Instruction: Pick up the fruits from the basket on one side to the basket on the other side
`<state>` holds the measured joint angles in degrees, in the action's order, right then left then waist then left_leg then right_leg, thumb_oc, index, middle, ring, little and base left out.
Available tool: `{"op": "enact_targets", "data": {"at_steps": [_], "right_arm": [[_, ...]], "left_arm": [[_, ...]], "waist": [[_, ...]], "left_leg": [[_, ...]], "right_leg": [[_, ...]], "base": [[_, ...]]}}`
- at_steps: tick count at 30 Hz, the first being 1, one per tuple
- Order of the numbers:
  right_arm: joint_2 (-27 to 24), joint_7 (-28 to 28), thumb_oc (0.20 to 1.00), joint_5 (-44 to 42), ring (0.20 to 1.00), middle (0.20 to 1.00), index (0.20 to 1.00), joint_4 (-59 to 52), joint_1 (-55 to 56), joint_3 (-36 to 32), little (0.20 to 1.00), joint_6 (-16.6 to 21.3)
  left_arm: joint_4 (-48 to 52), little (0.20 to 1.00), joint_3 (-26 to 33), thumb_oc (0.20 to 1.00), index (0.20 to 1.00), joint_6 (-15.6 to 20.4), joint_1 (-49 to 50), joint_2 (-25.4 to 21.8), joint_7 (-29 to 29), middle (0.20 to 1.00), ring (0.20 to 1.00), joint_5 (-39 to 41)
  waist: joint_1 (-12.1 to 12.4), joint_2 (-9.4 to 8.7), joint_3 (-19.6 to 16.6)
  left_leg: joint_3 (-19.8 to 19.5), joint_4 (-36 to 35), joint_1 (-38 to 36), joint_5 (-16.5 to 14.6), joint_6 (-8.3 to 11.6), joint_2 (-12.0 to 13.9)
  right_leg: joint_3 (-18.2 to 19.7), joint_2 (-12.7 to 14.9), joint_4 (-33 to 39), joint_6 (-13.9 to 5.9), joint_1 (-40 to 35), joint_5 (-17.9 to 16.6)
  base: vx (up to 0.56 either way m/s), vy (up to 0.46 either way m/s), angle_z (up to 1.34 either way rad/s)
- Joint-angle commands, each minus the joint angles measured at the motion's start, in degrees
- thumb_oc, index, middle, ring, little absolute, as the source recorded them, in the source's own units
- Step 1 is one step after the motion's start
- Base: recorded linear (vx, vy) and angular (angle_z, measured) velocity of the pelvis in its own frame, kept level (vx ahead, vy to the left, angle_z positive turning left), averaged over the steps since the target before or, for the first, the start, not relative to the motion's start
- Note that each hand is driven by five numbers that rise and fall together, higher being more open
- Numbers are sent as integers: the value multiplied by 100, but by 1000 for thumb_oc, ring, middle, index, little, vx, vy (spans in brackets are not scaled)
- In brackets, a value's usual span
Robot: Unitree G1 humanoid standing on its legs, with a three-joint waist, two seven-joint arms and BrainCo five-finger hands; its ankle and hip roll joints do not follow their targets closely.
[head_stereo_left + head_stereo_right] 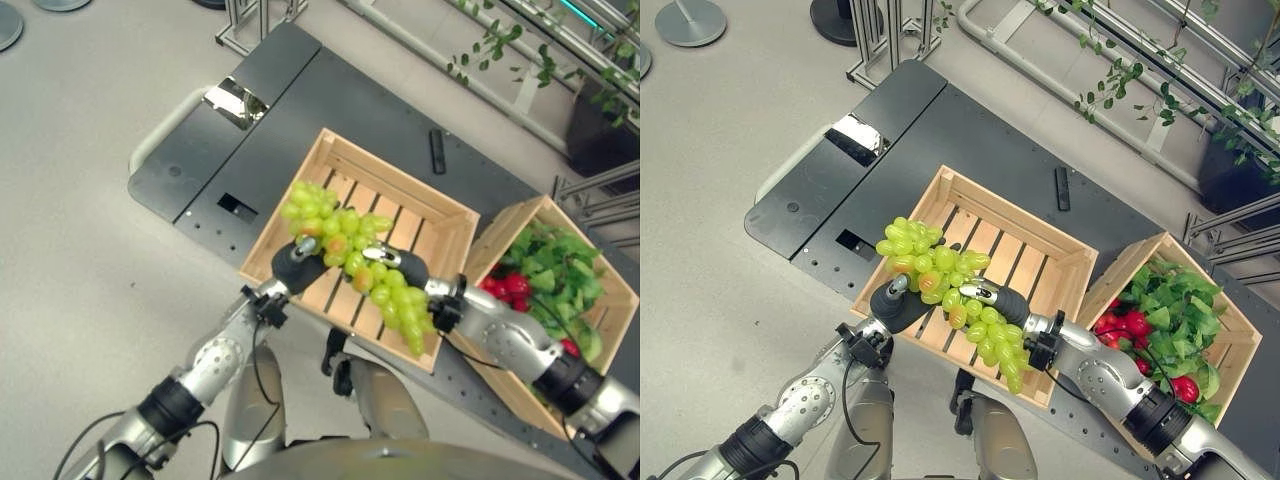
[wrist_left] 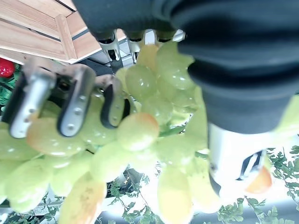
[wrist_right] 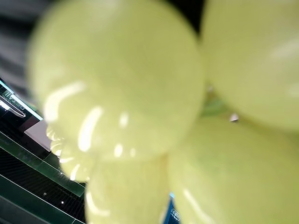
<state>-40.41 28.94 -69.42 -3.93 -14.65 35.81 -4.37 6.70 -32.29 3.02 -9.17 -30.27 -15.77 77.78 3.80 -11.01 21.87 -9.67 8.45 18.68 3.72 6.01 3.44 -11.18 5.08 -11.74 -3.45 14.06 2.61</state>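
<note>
- While both your hands meet over the empty wooden crate (image 1: 440,215), the grape bunch (image 1: 352,262) hangs between them.
- Left hand (image 1: 298,262): fingers open against grapes.
- Right hand (image 1: 405,268): fingers mostly hidden, can't tell if closed on grapes.
- Second crate (image 1: 612,290), at 3 o'clock, holds greens.

The right hand holds green grapes (image 1: 955,295) over the slatted crate (image 1: 1040,262), seemingly clasped.

Arms were silver-grey with black joint bands. Left hand (image 1: 297,262) and right hand (image 1: 405,268) wore dark ribbed covers.
</note>
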Motion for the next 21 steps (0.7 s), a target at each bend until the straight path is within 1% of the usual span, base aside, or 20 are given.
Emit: {"op": "enact_targets", "data": {"at_steps": [1,8,10,12,19,20,21], "right_arm": [[91,155,200,-146,200,200,200,-288,-45,-43,200,18],[78,125,200,34,200,200,200,-167,-198,175,200,-67],[57,135,200,81,200,200,200,-153,-239,241,200,-89],[27,173,200,179,200,200,200,-160,-384,469,200,-166],[63,231,200,275,200,200,200,-161,-548,690,200,-221],[55,216,200,286,200,200,200,-158,-588,702,200,-197],[59,224,200,296,200,200,200,-165,-614,716,200,-192]], "left_arm": [[482,1000,58,1000,1000,90,-36,225,-150,1000,1000,82],[461,1000,-3,1000,1000,106,-115,265,-121,1000,1000,27],[460,1000,-19,1000,1000,101,-130,264,-117,1000,1000,15],[450,1000,-55,1000,1000,101,-182,294,-120,1000,1000,-35],[452,1000,-72,1000,1000,121,-220,297,-109,1000,1000,-72],[457,200,-51,200,200,157,-242,288,-105,200,200,-121],[451,200,-44,200,200,155,-240,290,-104,200,200,-127]], "waist": [[-27,-63,-227],[-20,-55,-234],[-16,-61,-233],[-13,-84,-231],[1,-102,-229],[4,-109,-225],[4,-106,-225]], "left_leg": [[86,324,-2,-314,-132,5],[93,348,-18,-343,-122,26],[92,359,-14,-349,-121,30],[94,405,-9,-384,-130,42],[113,439,-7,-411,-147,48],[115,438,-5,-415,-150,50],[114,432,-8,-416,-153,49]], "right_leg": [[147,422,-98,-605,-124,-97],[148,405,-115,-597,-111,-82],[158,400,-113,-596,-108,-81],[181,391,-115,-597,-105,-76],[231,379,-119,-596,-96,-88],[235,379,-102,-602,-91,-98],[239,380,-98,-603,-92,-101]], "base": [[0,0,0],[0,0,0],[0,0,0],[0,0,0],[0,0,0],[0,0,0],[0,0,0]]}}
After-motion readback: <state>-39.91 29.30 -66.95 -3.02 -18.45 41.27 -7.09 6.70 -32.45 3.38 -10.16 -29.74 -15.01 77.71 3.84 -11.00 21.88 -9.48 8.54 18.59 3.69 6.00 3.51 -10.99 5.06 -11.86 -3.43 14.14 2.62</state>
